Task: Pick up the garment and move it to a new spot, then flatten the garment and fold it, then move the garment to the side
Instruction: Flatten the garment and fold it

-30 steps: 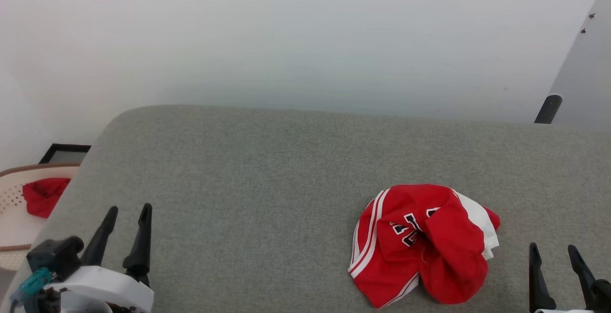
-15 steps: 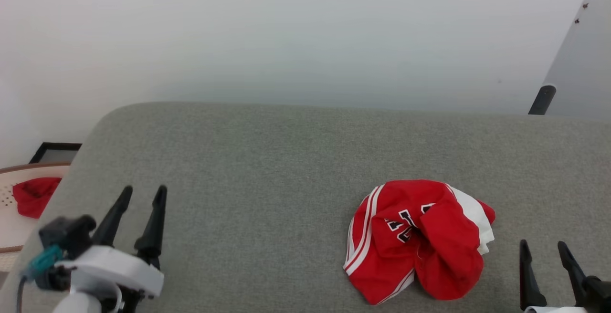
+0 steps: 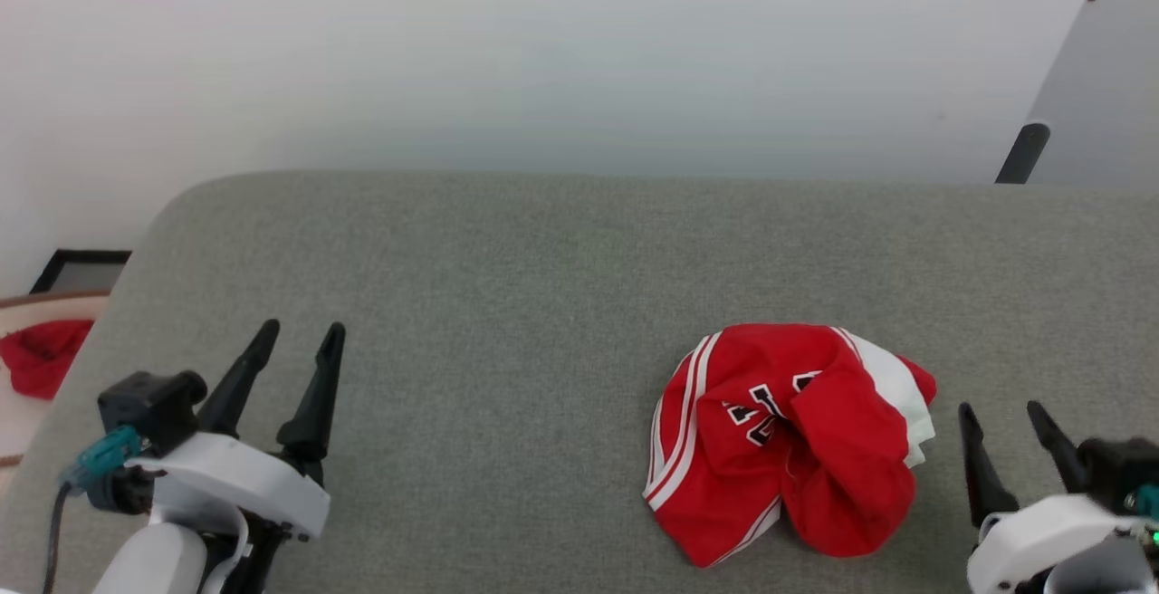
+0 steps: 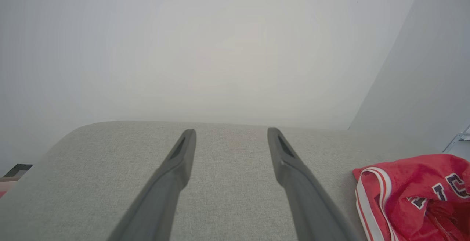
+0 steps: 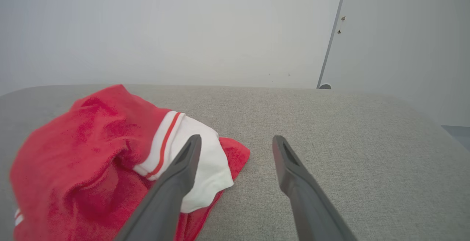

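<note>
The red jersey (image 3: 788,445) lies crumpled in a heap at the near right of the grey upholstered surface (image 3: 507,286). Its letters are half buried in folds, so it needs lifting before any flattening. The right gripper (image 3: 1000,408) sits just beside its white sleeve (image 5: 211,167), fingers spread and empty, likely placed for the first grab. The left gripper (image 3: 303,330), also spread wide, hovers well apart at the near left, probably ready for a second hold.
</note>
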You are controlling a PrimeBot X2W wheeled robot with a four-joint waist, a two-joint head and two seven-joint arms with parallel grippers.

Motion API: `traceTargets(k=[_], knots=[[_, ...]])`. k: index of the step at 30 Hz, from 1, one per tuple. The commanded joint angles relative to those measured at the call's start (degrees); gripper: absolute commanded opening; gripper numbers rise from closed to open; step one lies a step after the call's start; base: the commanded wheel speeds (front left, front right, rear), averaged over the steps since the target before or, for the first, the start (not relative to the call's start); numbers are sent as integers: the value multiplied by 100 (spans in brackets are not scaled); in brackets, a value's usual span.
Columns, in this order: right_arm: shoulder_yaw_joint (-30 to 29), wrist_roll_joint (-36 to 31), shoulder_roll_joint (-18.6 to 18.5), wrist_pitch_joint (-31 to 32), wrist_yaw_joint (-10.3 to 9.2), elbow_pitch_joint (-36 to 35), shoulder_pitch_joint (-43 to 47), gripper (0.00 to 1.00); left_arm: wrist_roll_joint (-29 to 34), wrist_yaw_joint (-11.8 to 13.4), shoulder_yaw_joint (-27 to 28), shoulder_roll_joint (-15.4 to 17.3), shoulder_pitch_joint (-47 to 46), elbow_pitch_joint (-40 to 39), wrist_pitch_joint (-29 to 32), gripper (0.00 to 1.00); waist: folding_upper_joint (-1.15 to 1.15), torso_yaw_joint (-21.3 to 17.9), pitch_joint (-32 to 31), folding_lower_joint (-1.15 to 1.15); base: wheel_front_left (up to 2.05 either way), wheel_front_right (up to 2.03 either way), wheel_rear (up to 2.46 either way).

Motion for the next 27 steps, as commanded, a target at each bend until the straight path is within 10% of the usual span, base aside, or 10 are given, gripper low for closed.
traceTargets(k=[1, 25, 26, 27], knots=[[22, 31, -28, 14, 0, 4, -69, 100, 25, 3, -3, -13, -56, -4, -14, 100, 0, 54, 71, 0, 0, 0, 0], [789, 1380, -957, 3054, 0, 407, -1104, 100, -71, -43, -434, -328, -749, 269, -356, 100, 0, 919, 1036, 0, 0, 0, 0], [824, 1375, -986, 3110, 0, 396, -1117, 69, -88, -38, -445, -328, -762, 286, -367, 100, 0, 931, 1045, 0, 0, 0, 0], [847, 1377, -1008, 3147, 0, 379, -1127, 14, -96, -40, -455, -331, -772, 304, -378, 100, 0, 943, 1051, 0, 0, 0, 0]])
